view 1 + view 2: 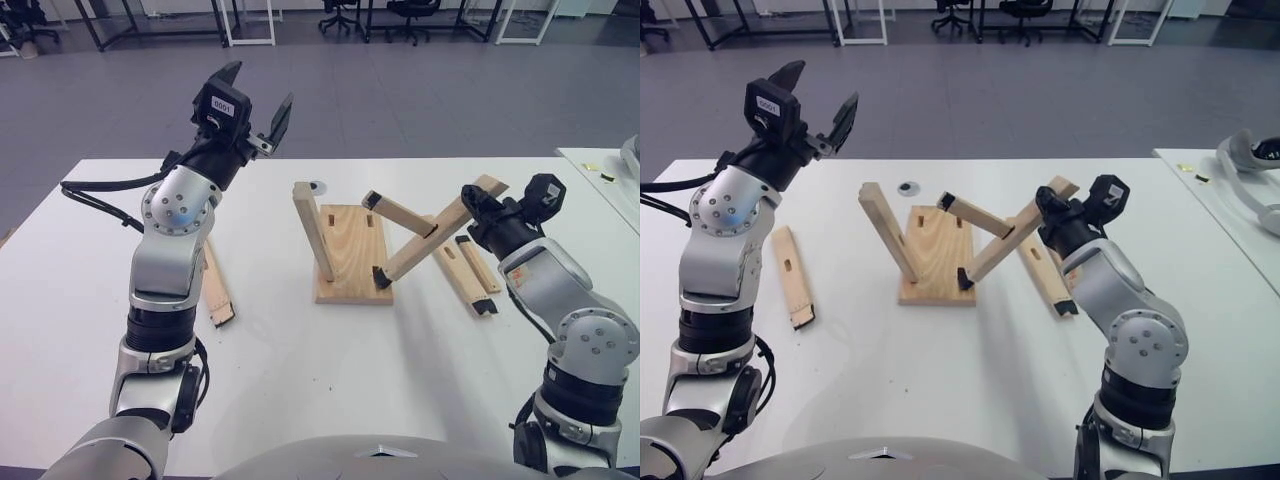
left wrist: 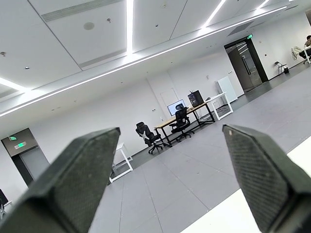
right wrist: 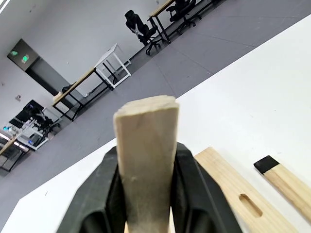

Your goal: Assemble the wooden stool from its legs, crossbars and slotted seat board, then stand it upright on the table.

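While your right gripper (image 1: 478,205) clamped the top of a leg (image 1: 425,240), the head camera showed that leg slanting down. Its dark end rested on the seat board (image 1: 352,255), which lay flat mid-table, and a crossbar (image 1: 398,213) jutted from it. A second leg (image 1: 313,230) leaned up from the board's left side. Your left gripper (image 1: 260,88) hung high, well apart from everything.

From the left wrist, its fingers (image 2: 82,194) were spread wide with nothing between them.

From the right wrist, the leg's end sat squarely between the pads.

You would have done best, I judged, to steady the board with the left, then push along the leg's length, not sideways.
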Controlling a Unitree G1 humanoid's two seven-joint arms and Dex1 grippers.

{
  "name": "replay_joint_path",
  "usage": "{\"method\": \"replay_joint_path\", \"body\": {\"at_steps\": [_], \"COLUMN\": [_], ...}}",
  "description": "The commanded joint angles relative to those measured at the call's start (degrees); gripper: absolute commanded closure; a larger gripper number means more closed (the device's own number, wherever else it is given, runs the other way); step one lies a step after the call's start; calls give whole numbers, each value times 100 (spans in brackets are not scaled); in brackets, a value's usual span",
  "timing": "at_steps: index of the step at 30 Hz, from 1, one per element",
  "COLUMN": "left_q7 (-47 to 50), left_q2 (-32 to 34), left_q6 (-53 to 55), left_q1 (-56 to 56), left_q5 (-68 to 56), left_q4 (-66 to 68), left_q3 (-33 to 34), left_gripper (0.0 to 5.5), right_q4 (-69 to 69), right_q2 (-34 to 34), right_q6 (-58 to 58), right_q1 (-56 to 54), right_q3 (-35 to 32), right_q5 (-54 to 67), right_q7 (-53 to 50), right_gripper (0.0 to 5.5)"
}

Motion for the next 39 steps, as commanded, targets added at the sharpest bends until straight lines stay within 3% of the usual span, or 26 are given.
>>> {"method": "replay_joint_path", "body": {"at_steps": [1,8,27,39], "left_q7": [-54,19,28,1], "left_q2": [-55,-208,-397,-361], "left_q6": [68,171,216,204], "left_q1": [-170,-113,-75,-106], "left_q5": [-60,-137,-118,-59], "left_q4": [11,-118,-66,-56], "left_q3": [-81,-182,-255,-334], "left_gripper": [161,161,161,161], "right_q4": [-106,-355,-496,-547], "right_q2": [142,289,1018,607], "right_q6": [-286,-812,-1135,-681], "right_q1": [464,602,774,911], "right_q3": [315,645,974,1525], "right_q5": [-772,-1592,-2594,-4252], "right_q7": [388,1096,1594,1722], "right_gripper": [449,449,449,449]}}
